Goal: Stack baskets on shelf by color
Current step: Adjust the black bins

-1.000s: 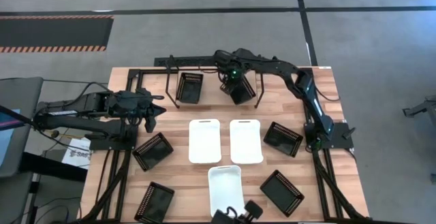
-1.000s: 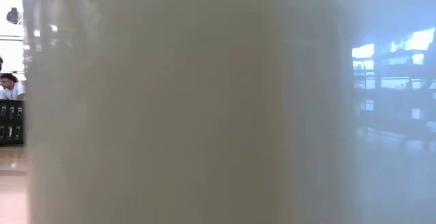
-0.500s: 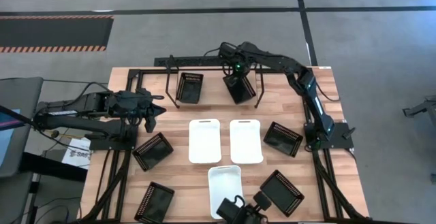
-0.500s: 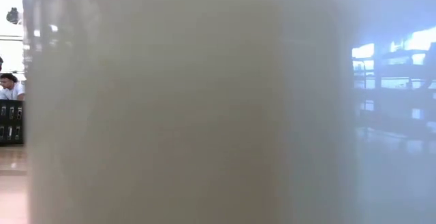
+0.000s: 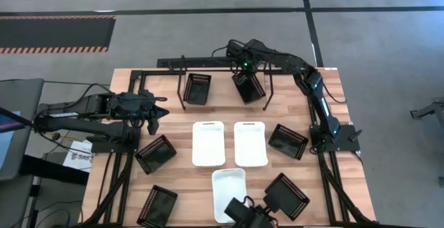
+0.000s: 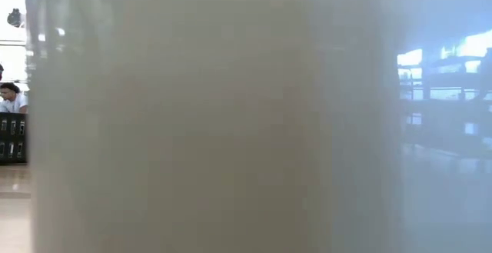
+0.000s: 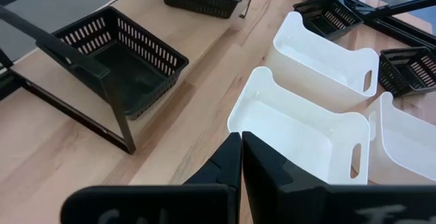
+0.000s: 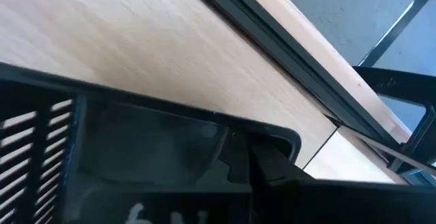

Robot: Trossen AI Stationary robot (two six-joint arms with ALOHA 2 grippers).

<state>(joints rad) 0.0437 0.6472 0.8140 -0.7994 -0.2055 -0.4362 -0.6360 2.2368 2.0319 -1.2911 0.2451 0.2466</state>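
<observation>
The right gripper (image 5: 244, 68), closed and empty, is pushing a black basket (image 5: 249, 87) on the shelf (image 5: 182, 63) along the worktop's far edge; left gripper (image 5: 158, 111) waits closed

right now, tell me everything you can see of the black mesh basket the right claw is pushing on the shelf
The small black rectangular mesh-sided plastic basket has slotted walls, a solid rim and looks like moulded plastic. It sits tilted at the back of the table, inside the low black wire-frame shelf, between two upright dividers. The right claw is shut with its fingertips inside the basket; the right wrist view shows the rim and slotted wall close up against the wood. A second black basket sits apart to its left.
</observation>
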